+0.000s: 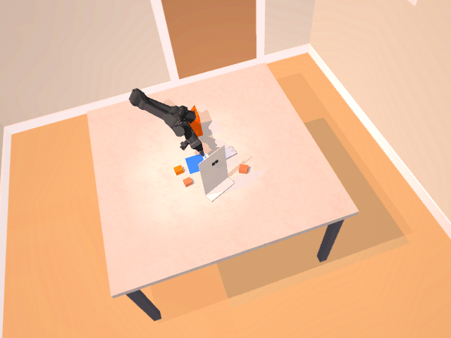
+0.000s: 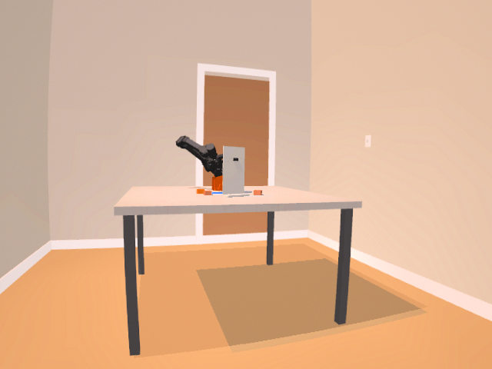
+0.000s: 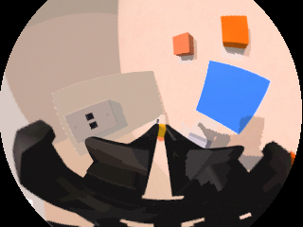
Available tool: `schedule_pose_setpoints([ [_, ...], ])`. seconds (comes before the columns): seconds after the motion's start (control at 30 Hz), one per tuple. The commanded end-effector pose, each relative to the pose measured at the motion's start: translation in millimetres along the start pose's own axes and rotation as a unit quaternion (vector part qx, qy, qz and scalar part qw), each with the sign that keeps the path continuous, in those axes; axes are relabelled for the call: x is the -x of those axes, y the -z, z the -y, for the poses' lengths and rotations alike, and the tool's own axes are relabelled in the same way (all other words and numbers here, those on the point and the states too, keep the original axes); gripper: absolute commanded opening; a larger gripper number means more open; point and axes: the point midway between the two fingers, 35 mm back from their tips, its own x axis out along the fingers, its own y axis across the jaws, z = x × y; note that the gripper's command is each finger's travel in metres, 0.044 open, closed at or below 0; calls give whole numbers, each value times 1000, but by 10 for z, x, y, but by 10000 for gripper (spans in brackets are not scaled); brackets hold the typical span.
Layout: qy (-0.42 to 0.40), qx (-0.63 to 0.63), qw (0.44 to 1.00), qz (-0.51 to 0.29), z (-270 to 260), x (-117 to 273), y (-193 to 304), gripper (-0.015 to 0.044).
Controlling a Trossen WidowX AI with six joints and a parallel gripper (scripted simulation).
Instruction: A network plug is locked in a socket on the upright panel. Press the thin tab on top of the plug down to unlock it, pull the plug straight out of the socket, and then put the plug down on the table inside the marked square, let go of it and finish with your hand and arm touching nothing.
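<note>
One pincer [image 1: 203, 155] [image 3: 161, 127] pinches the plug [image 3: 162, 130], out of the panel [image 1: 213, 174] [image 2: 233, 174] [image 3: 137, 90]; carrying it best means keeping that grip snug, swinging clear of the panel, centring over the blue square [image 1: 194, 163] [image 2: 217, 193] [image 3: 232, 96], then lowering gently before release.

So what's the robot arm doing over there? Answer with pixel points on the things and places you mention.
The black arm [image 1: 165, 114] [image 2: 198, 152] has a small plug [image 3: 162, 129] pinched in its gripper [image 1: 203, 155] [image 3: 161, 127]. The plug is out of the panel [image 1: 215, 178] [image 2: 233, 174] [image 3: 137, 87], whose two dark holes look unfilled. It isn't down on the blue square [image 1: 192, 164] [image 3: 233, 95] yet, which is probably where it goes next.
</note>
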Motion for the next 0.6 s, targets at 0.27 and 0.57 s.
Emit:
schedule_pose_setpoints([
  [0.27,62,-44,990,115,429,37,-104,0],
  [0.57,80,-69,972,208,677,152,-223,0],
])
